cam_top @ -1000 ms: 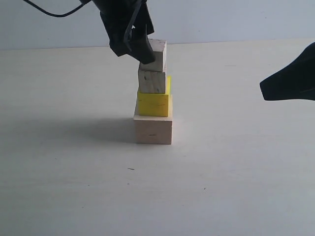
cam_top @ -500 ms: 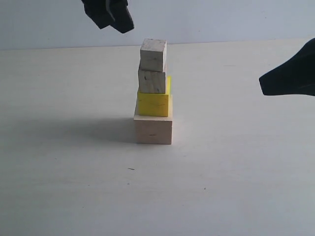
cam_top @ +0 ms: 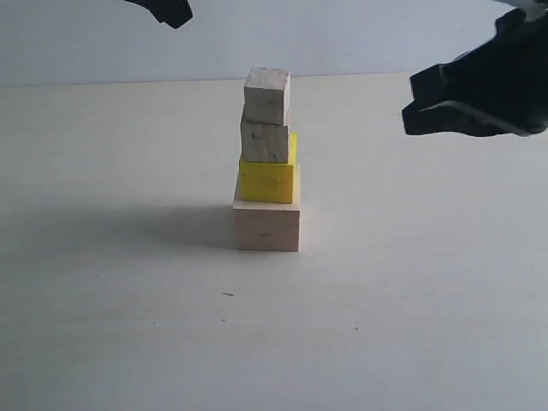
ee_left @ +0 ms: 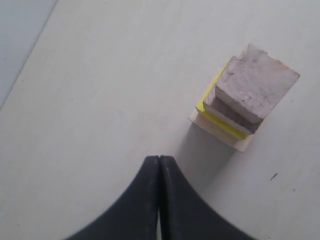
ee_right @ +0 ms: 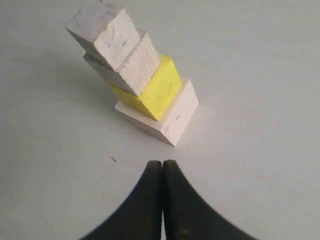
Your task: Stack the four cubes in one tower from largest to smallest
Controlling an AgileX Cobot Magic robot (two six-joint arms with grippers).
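Cubes stand four high in one tower (cam_top: pixel 267 163) near the middle of the pale table (cam_top: pixel 120 325): the large pale wood cube (cam_top: pixel 266 226) at the base, the bright yellow cube (cam_top: pixel 267 181) on it, then the lower small cube (cam_top: pixel 265 141) and the top small cube (cam_top: pixel 267 95), both speckled wood, each set slightly off square from the one below. My left gripper (ee_left: pixel 159 159) hangs high and clear of the stack, jaws pressed together and empty; my right gripper (ee_right: pixel 162 163) hovers off to the side, likewise closed on nothing. A plain light wall (cam_top: pixel 360 34) runs behind the table.
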